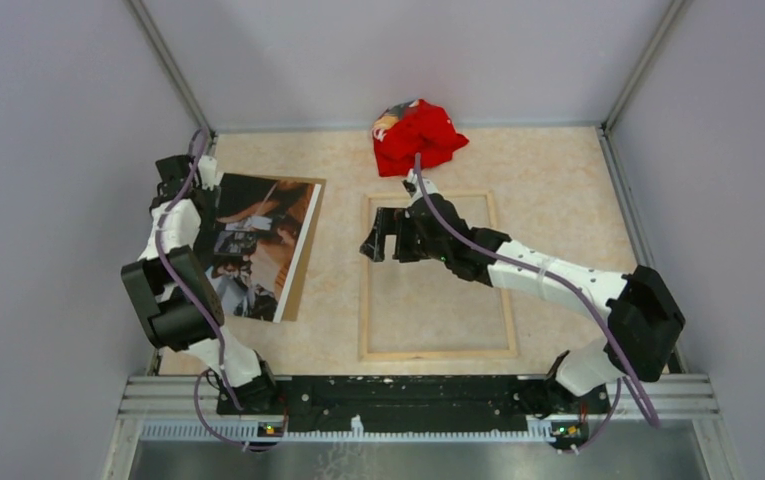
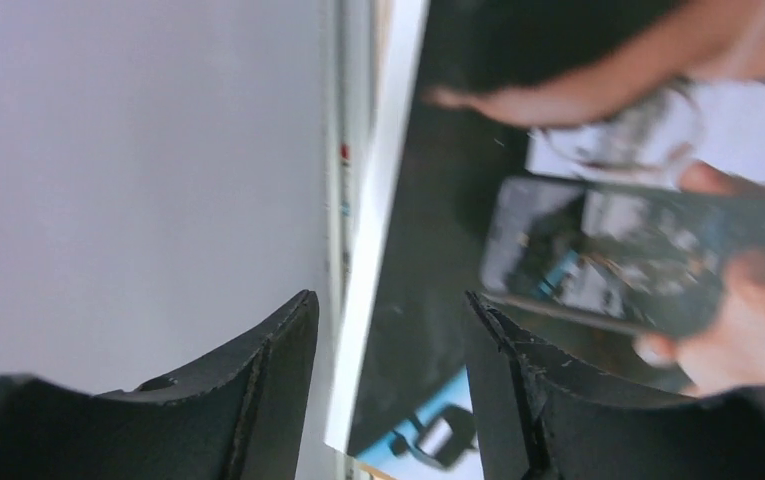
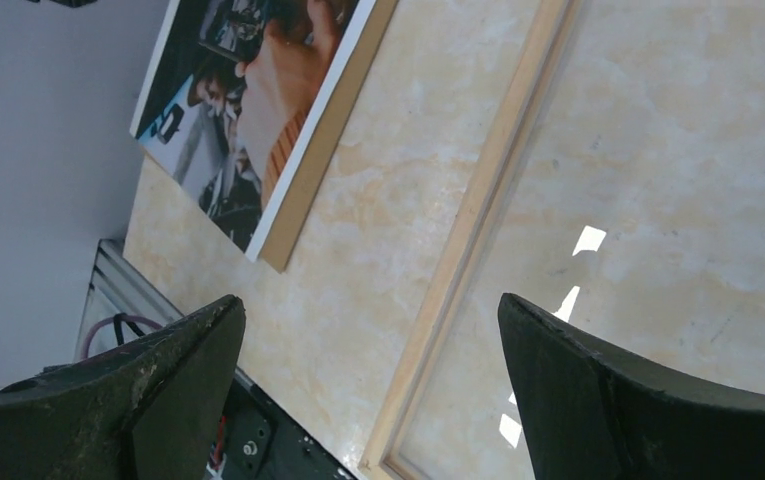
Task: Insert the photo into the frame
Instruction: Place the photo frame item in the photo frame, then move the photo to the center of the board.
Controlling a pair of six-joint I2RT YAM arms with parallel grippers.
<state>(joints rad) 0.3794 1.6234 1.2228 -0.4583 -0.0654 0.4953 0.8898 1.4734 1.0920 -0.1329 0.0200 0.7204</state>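
Observation:
The photo [image 1: 258, 240], a dark print with orange and white patches, lies face up at the table's left. My left gripper [image 1: 198, 190] is at its far left edge. In the left wrist view the photo's white border [image 2: 378, 200] runs between the fingers of the left gripper [image 2: 388, 310], which stand apart and do not touch it. The frame [image 1: 366, 280] lies flat in the middle, pale wood rails up. My right gripper [image 1: 383, 240] hovers over its left rail [image 3: 478, 230]. In the right wrist view that gripper [image 3: 373, 310] is wide open and holds nothing.
A plain brown backing board [image 1: 305, 250] lies under the photo, its edge showing on the right side [image 3: 328, 130]. A crumpled red cloth [image 1: 416, 135] sits at the back, just beyond the frame. The grey side wall [image 2: 138, 170] is close to my left gripper.

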